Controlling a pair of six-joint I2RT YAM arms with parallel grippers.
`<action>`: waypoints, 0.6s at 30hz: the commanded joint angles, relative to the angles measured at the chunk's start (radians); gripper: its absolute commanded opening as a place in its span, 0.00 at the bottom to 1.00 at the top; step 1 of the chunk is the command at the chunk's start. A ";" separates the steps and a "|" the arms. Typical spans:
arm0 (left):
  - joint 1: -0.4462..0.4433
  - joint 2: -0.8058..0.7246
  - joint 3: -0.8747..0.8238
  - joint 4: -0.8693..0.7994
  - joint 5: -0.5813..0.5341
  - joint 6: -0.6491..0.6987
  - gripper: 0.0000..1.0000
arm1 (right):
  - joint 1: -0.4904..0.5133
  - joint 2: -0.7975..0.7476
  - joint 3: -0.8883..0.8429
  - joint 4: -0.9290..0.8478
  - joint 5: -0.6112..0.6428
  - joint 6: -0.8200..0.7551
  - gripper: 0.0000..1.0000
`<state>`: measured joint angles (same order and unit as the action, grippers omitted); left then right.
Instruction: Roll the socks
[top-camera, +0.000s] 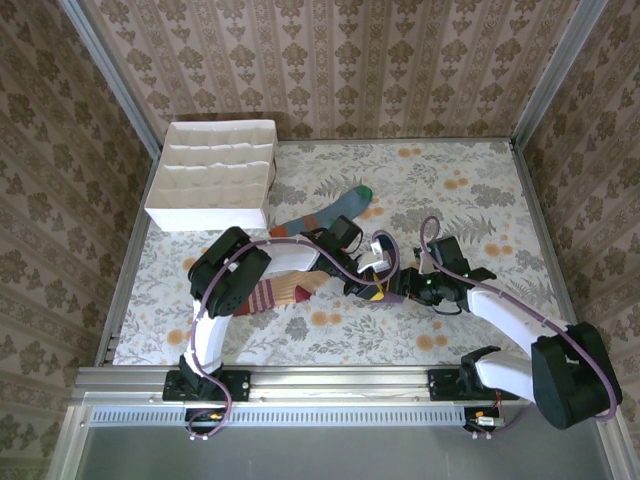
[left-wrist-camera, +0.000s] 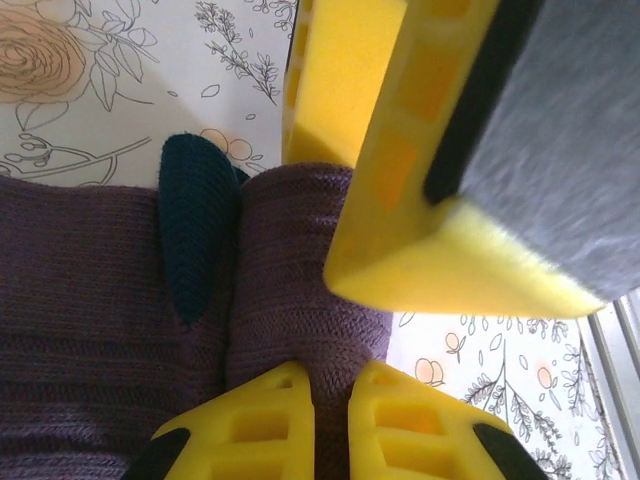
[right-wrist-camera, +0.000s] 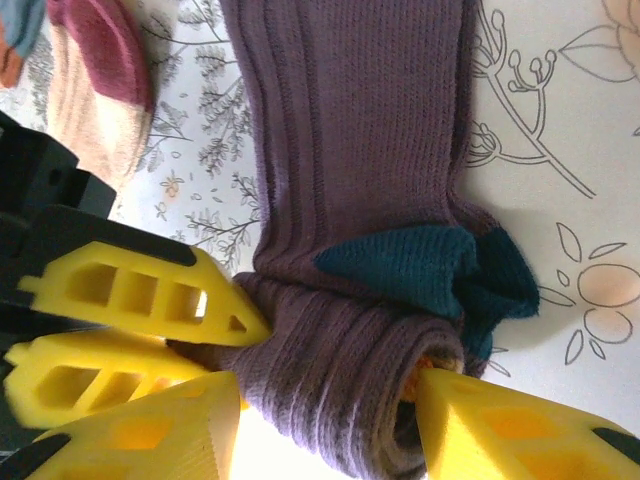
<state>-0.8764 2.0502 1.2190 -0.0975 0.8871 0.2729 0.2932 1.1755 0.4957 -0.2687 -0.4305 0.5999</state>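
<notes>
White partitioned box (top-camera: 205, 218) sits in the far corner of the floral table (top-camera: 450, 190), on the left arm's side. All places below are taken from it.

Grey-blue sock (top-camera: 325, 210): lies flat, cuff end just beside the box's near corner and green toe pointing away from the box. Cannot tell whether the cuff touches the box.

Peach sock (top-camera: 275, 293), maroon stripes: nearer the arm bases than the box, partly covered by the left arm crossing over it. It is apart from the grey-blue sock.

Purple sock (right-wrist-camera: 350, 150): farther from the box than the other two, toward the table's middle, where both grippers meet in the overhead view. One end is wound into a thick roll and the rest of the leg lies flat on the cloth, running out from the roll. A teal patch (right-wrist-camera: 420, 265) is folded against the roll, its point sticking out to the side.

Left gripper (left-wrist-camera: 332, 385): yellow fingers nearly together, with a ridge of purple knit pinched between their tips — a firm nip on the sock right at the roll.

Right gripper (right-wrist-camera: 320, 410): jaws partway apart, one finger on each side of the roll. One tip rests against the roll's end. On the other side, cannot tell whether the finger presses the fabric or only stands beside it. The two grippers are tip to tip over the same roll.
</notes>
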 joint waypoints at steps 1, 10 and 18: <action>0.005 0.031 0.007 0.010 0.051 -0.061 0.00 | 0.012 0.046 -0.017 0.055 -0.019 -0.023 0.48; -0.024 -0.046 -0.065 0.053 -0.094 0.045 0.05 | 0.018 0.180 0.050 -0.050 0.053 -0.014 0.03; -0.134 -0.252 -0.234 0.206 -0.492 0.291 0.22 | 0.016 0.267 0.096 -0.172 0.114 -0.003 0.00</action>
<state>-0.9771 1.8622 1.0443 0.0372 0.5575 0.4328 0.3058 1.3926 0.6090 -0.3218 -0.4232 0.5827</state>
